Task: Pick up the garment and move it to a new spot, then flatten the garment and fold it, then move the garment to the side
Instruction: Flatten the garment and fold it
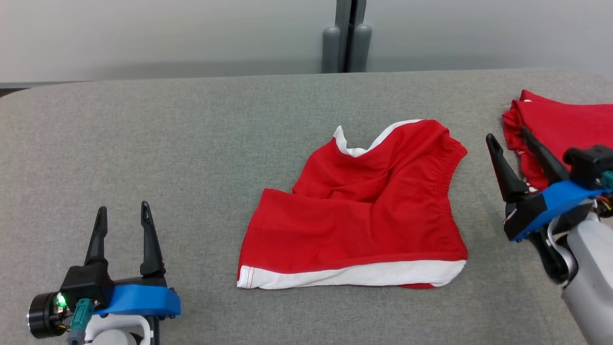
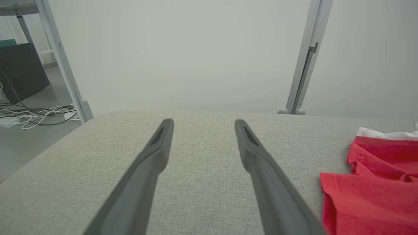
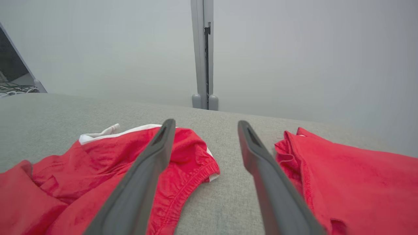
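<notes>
A pair of red fabric shorts with white trim (image 1: 364, 211) is lying in the centre of the head view on a grey woven-fabric surface (image 1: 191, 143). The shorts are lying partly flattened. One leg is spreading toward the lower left of the frame, a white hem band is running along their bottom edge, and the gathered waistband is curving down the right side. A white-edged flap is sticking up at the top of the shorts.

The left gripper (image 1: 123, 209) is sitting at the lower left of the head view, well apart from the shorts. Its two dark fingers are pointing up the frame and standing spread with nothing between them. In the left wrist view the same gripper (image 2: 203, 123) is hovering over bare grey fabric, with the shorts (image 2: 375, 189) showing at the right edge.

The right gripper (image 1: 506, 134) is sitting at the right edge of the head view, fingers parted and gripping nothing. It is standing between the shorts and a second, folded red garment (image 1: 565, 120) that is lying at the upper right. In the right wrist view the fingers of this gripper (image 3: 206, 122) are framing a strip of bare surface, with the shorts (image 3: 98, 176) at the lower left and the folded red garment (image 3: 352, 169) at the lower right.

A grey upright post (image 1: 347, 36) is standing behind the surface at top centre, against a pale wall. Loose cables (image 2: 32, 114) are lying on the floor at the left edge of the left wrist view.
</notes>
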Tool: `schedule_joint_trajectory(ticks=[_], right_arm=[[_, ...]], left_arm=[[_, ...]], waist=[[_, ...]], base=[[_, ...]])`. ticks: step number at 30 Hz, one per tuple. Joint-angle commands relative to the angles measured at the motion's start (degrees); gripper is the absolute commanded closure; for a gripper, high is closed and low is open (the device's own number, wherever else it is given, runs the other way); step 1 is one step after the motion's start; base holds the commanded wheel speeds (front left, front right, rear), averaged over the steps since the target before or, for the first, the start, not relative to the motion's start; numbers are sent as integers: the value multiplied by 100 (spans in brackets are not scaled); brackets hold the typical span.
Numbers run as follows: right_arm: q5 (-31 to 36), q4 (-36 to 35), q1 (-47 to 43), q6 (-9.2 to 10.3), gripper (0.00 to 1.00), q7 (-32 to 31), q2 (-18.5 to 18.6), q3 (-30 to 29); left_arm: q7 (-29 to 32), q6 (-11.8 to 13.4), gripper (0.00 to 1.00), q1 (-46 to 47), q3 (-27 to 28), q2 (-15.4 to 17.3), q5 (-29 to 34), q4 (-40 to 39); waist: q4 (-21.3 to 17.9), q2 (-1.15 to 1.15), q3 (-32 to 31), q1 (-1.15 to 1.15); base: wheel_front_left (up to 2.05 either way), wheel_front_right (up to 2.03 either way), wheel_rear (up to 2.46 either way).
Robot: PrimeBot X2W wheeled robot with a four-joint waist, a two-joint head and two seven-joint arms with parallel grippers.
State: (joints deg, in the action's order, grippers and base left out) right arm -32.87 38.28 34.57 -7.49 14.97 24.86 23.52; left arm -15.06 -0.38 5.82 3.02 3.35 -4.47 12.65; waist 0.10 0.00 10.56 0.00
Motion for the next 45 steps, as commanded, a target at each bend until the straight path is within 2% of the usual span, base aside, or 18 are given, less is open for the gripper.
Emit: schedule_joint_trajectory(ticks=[1,10,18,26,45], right_arm=[[106,-227,-326,-1,0,25,-55,-180],[813,-1846,-1918,-1,0,28,-739,-1436],[1524,-2719,-3020,-1,0,29,-1412,-2163],[1897,-2621,-3573,-1,0,29,-1817,-2269],[2120,-1773,-2912,-1,0,29,-1839,-2073]], left_arm=[[-14,-24,0,-51,42,55,30,9],[-14,-55,0,-290,90,126,92,128],[-14,-52,0,-420,36,153,150,237],[-14,-35,0,-572,30,190,116,285],[-14,27,0,-607,-112,171,123,306]], waist=[[-99,0,-105,0],[-222,0,-389,0],[-195,0,-590,0],[-170,0,-798,0],[-104,0,-855,0]], base=[[0,0,0],[0,0,0],[0,0,0],[0,0,0],[0,0,0]])
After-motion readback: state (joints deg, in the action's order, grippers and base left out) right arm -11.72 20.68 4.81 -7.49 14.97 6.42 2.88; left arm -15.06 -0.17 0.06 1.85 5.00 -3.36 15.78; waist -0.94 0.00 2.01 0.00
